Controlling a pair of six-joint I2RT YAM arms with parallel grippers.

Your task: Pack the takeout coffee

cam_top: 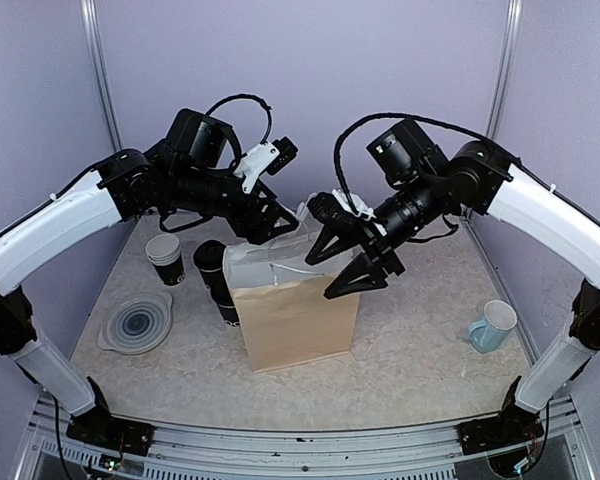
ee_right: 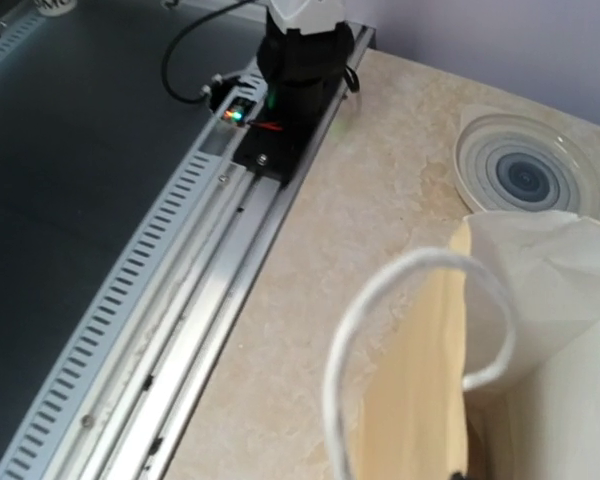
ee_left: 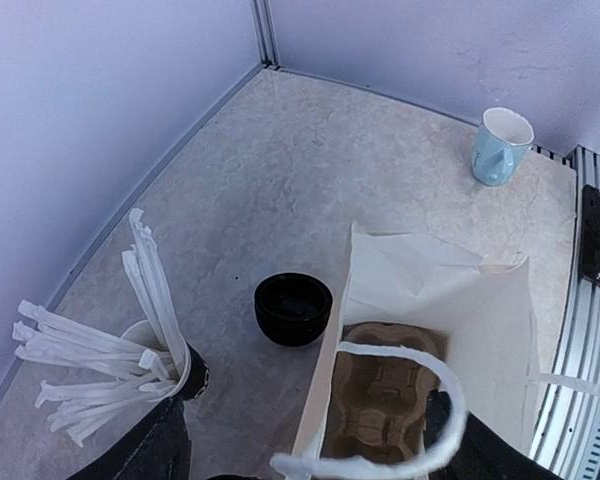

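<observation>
Pale lilac walls (cam_top: 300, 80) close in the back and both sides, joined at the corners by slim metal posts (cam_top: 98, 70). The table (cam_top: 420, 340) has a cream marbled top, edged along the near side by a slotted aluminium rail (cam_top: 310, 440). The light is soft and even.

Worktop (cam_top: 420, 350) w/ paper bag (cam_top: 295, 325) mid, takeout coffee (cam_top: 216, 278) just left, cup stack (cam_top: 165, 258), grey plate (cam_top: 135, 323); blue mug (cam_top: 493, 326) right.
</observation>
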